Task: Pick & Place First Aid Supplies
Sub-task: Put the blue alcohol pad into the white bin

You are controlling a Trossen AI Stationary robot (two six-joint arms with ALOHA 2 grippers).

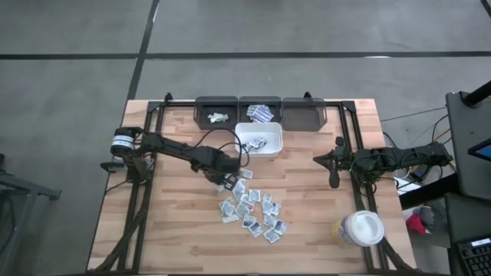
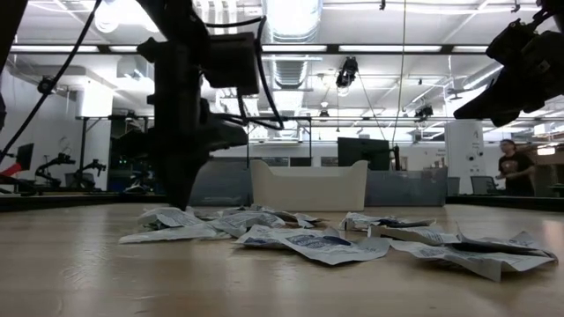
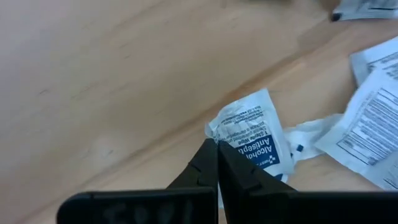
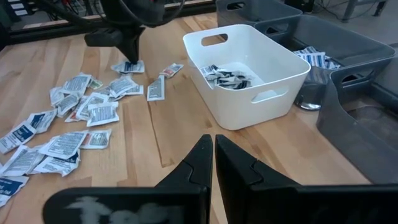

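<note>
- Left gripper (image 1: pixel 230 181) sits at the left edge of the scattered sachets (image 1: pixel 253 211), fingers pinched together just above one alcohol wipe sachet (image 3: pixel 255 134).
- These look light, thin, crinkly and slippery; an edge is best.
- Roughly twenty lie loose on the table; a small heap sits in the white bin (image 1: pixel 275 152).
- Right gripper (image 1: pixel 334 170) hangs closed, empty, well apart.

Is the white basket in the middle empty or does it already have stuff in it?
Not empty. The white basket already has a small heap of packets on its floor, though most packets lie loose on the table.

Scattered sachets (image 2: pixel 326 239) before white bin (image 2: pixel 308 185), dark arm (image 2: pixel 181 106) above
</note>
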